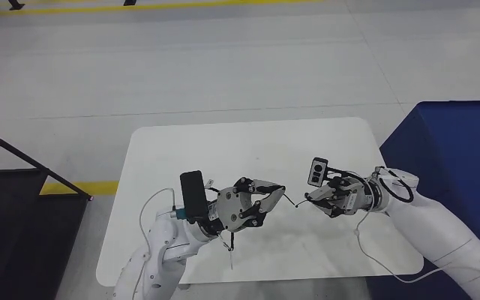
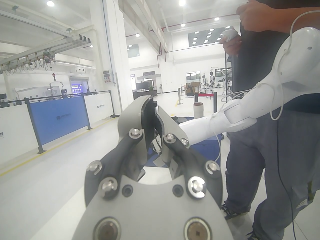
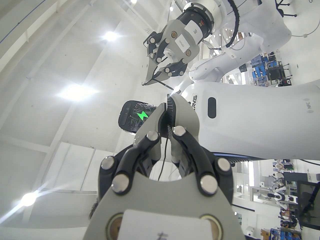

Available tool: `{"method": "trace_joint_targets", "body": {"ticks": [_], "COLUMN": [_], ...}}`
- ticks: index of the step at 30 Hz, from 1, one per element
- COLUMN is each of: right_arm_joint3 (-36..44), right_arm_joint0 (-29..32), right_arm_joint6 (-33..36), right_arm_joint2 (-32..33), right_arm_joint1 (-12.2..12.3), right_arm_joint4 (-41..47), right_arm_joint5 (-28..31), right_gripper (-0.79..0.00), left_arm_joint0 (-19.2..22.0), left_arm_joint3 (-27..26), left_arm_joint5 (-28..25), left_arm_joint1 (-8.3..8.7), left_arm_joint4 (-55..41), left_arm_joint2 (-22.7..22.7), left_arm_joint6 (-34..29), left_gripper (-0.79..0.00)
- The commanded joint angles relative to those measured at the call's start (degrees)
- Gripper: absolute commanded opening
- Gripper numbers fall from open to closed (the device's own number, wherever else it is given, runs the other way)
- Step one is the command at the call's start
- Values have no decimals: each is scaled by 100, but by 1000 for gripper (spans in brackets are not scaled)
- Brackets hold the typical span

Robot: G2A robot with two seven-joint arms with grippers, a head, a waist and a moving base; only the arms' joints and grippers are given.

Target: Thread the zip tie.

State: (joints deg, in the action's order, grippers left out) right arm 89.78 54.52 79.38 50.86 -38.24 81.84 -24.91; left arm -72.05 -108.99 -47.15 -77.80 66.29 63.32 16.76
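**Right gripper (image 3: 167, 103) and left gripper (image 2: 153, 101) both clamp the zip tie (image 3: 163, 158)**

Closest to us, in the right wrist view, the right gripper's fingers (image 3: 187, 116) press together on the thin black zip tie, whose strand runs down between the finger links. Beyond it we see the left gripper, likewise clenched on a black strand at its tips. From above, we find both grippers over the near part of the white table (image 1: 225, 150), tips facing each other and close together, the thin tie spanning the small gap.

Table (image 1: 225, 150) is smooth, matt — zip tie (image 3: 165, 151) plastic.
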Motion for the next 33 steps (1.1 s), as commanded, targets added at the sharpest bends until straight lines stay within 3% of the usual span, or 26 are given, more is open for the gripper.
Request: {"method": "trace_joint_targets", "body": {"ticks": [1, 18, 33], "right_arm_joint3": [0, 202, 98], "right_arm_joint0": [0, 137, -198], "right_arm_joint6": [0, 12, 74], "right_arm_joint2": [0, 108, -763], "right_arm_joint1": [0, -34, 66], "right_arm_joint4": [0, 13, 839], "right_arm_joint5": [0, 13, 73], "right_gripper": [-785, -785, -785], "left_arm_joint0": [0, -21, 73], "left_arm_joint3": [0, -16, 144], "left_arm_joint5": [0, 24, -580], "left_arm_joint1": [0, -1, 75], "left_arm_joint4": [0, -48, -1327], "left_arm_joint2": [0, -17, -65], "left_arm_joint6": [0, -2, -601], "left_gripper": [-785, -785, -785]}}
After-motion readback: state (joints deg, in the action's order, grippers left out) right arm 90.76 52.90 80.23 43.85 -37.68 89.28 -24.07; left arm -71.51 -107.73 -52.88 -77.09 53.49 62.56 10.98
